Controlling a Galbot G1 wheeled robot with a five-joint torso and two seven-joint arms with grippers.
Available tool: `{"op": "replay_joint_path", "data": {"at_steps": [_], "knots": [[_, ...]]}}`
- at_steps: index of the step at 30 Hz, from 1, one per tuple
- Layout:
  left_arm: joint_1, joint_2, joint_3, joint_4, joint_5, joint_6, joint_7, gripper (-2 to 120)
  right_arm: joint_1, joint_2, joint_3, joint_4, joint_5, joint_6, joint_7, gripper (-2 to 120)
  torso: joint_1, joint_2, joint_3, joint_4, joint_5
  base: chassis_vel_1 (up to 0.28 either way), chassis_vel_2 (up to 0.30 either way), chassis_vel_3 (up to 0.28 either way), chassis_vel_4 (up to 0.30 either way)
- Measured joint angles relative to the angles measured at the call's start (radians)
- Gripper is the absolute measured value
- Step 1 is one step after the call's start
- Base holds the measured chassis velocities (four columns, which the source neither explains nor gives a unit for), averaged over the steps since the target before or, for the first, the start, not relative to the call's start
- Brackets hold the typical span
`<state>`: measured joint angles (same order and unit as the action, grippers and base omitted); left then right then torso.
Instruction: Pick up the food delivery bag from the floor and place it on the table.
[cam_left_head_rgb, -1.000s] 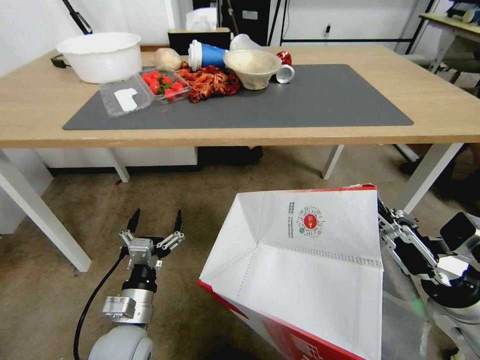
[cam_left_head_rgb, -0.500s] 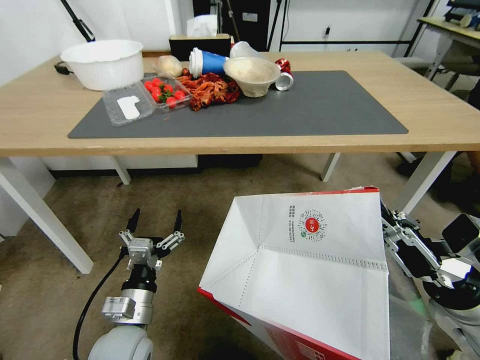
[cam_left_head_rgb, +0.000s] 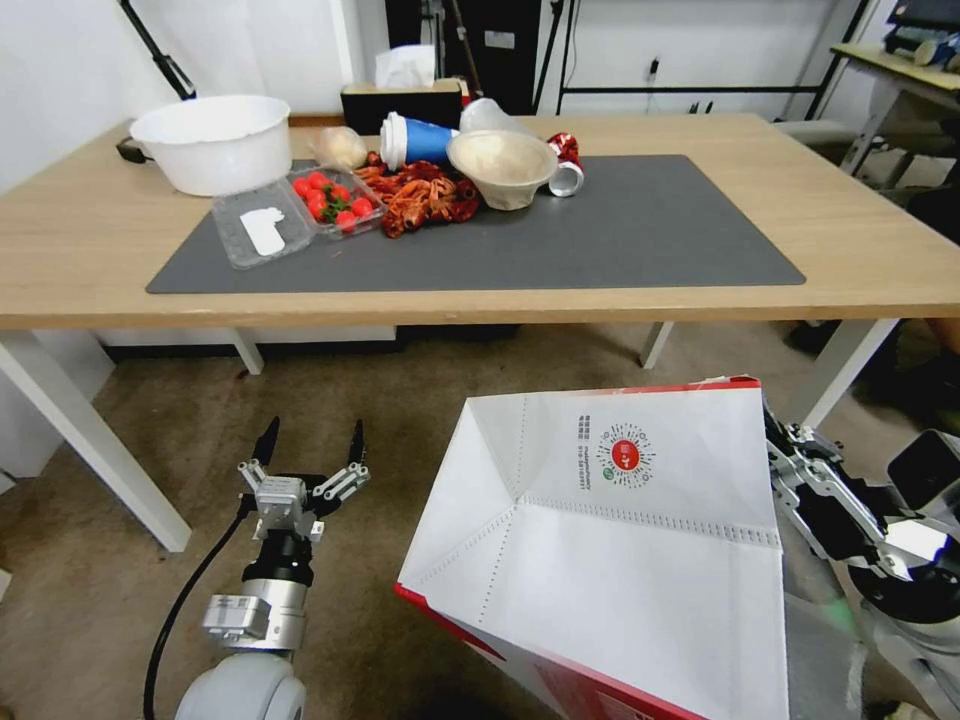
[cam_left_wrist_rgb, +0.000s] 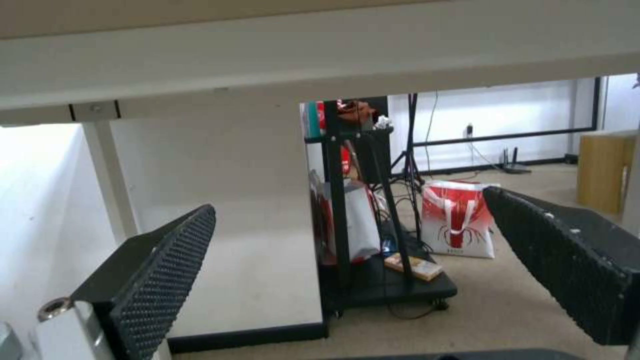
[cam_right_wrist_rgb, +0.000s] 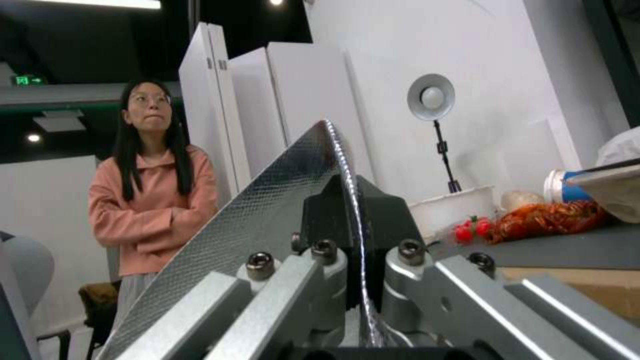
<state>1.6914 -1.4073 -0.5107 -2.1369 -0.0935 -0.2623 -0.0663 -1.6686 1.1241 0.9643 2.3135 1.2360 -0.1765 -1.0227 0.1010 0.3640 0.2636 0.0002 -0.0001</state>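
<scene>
- We see the food delivery bag (cam_left_head_rgb: 610, 540) held off the floor (cam_left_head_rgb: 420, 390), in front of the table (cam_left_head_rgb: 880, 250) and on the near right of the scene, not yet on the tabletop.
- The bag is tipped over: its white creased side faces up and toward the head camera, the small round red logo (cam_left_head_rgb: 623, 455) on the far part of that panel.
- Its long axis runs from the far edge, near the table's front, down toward us; a red side panel (cam_left_head_rgb: 560, 680) shows along the near lower edge.
- The right gripper (cam_right_wrist_rgb: 352, 235) pinches the bag's foil-lined rim; in the right wrist view the silver sheet passes edge-on between its dark pads, which are pressed together on it.
- In the head view that gripper sits just right of the bag, largely hidden behind the white wall, so we cannot make out the pinch point there.
- The bag's mouth and handles are out of sight, and its near corner is cut off by the picture's edge.
- The left gripper (cam_left_head_rgb: 310, 445) hangs low on the near left, well apart from the bag, its two black fingers spread wide with nothing between them.
- On the far left of the table lie a white bowl (cam_left_head_rgb: 212, 140), a tray of tomatoes (cam_left_head_rgb: 330, 197) and a blue cup (cam_left_head_rgb: 415, 138).
</scene>
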Motion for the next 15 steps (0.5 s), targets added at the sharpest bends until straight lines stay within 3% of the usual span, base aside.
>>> {"op": "replay_joint_path", "data": {"at_steps": [15], "knots": [[0.0, -0.004, 0.001, 0.002, 0.008, 0.008, -0.002, 100, 0.006, 0.009, 0.001, -0.02, -0.004, -0.003, -0.031, 0, 0.024, 0.069, 0.045, 0.0, 0.0001, 0.0, 0.0, 0.0, 0.0]]}}
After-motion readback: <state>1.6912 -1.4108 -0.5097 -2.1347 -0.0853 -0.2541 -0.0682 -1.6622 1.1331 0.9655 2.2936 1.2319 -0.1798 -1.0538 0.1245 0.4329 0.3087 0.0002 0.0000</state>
